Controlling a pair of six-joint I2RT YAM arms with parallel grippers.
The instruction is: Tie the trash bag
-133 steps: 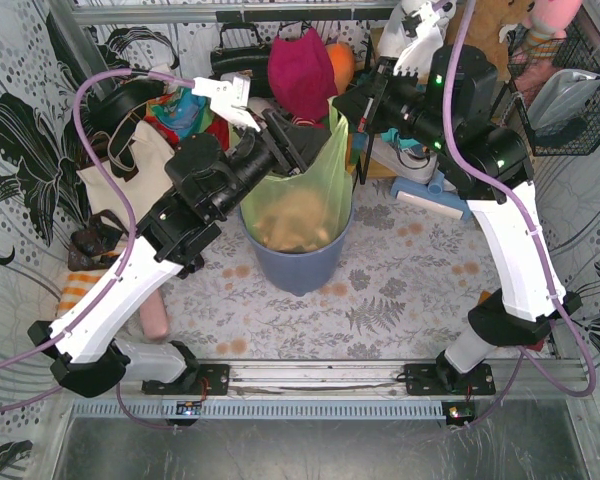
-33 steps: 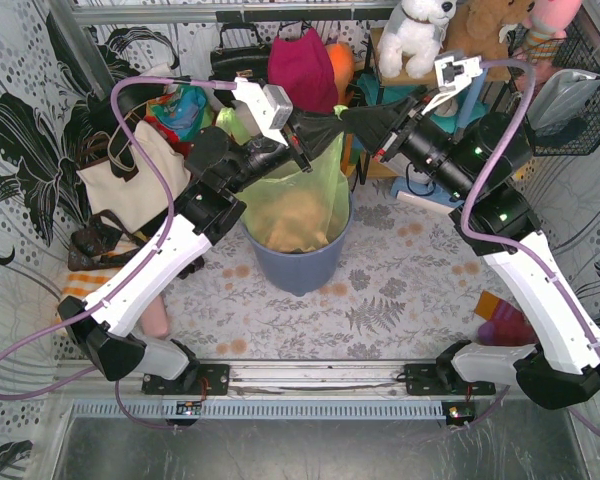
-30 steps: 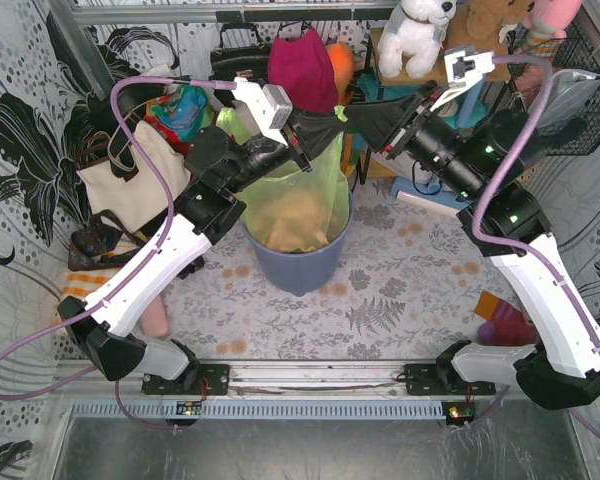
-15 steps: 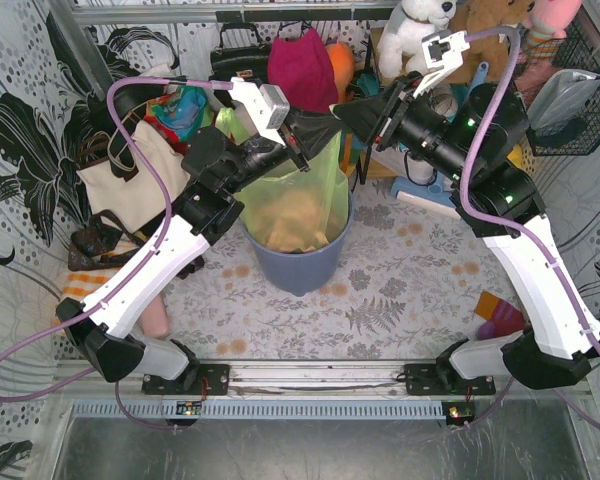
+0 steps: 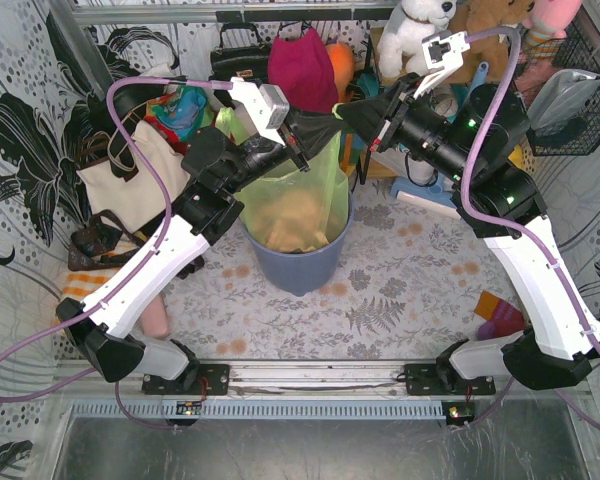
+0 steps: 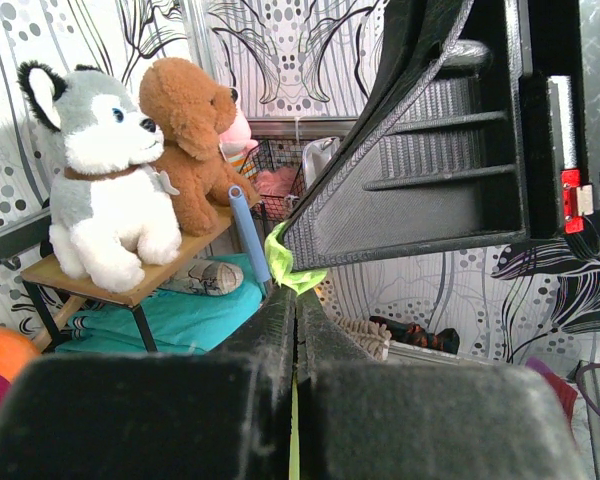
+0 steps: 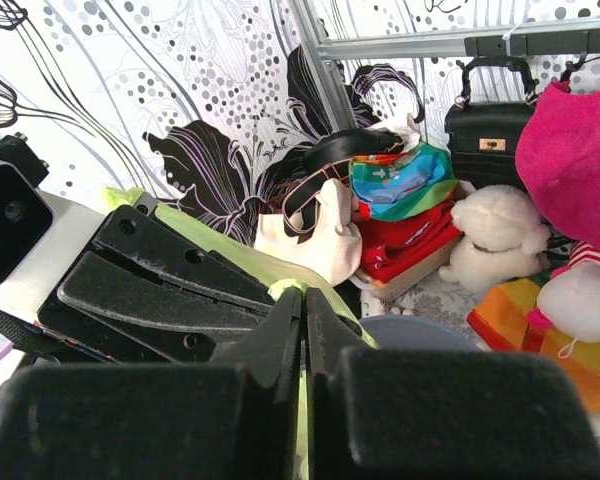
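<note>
The blue-grey bin (image 5: 298, 265) is standing in the middle of the table (image 5: 410, 290). The trash bag (image 5: 310, 195) is sitting inside it, with its top being pulled up toward the far edge. The left gripper (image 5: 328, 131) is still pinching the green film with closed jaws. The right gripper (image 5: 348, 110) has just come back in and closed on the film beside it, so knotting seems possible now. The grippers themselves are hiding the exact pinch points, and only thin slivers of green are showing between the jaws.
</note>
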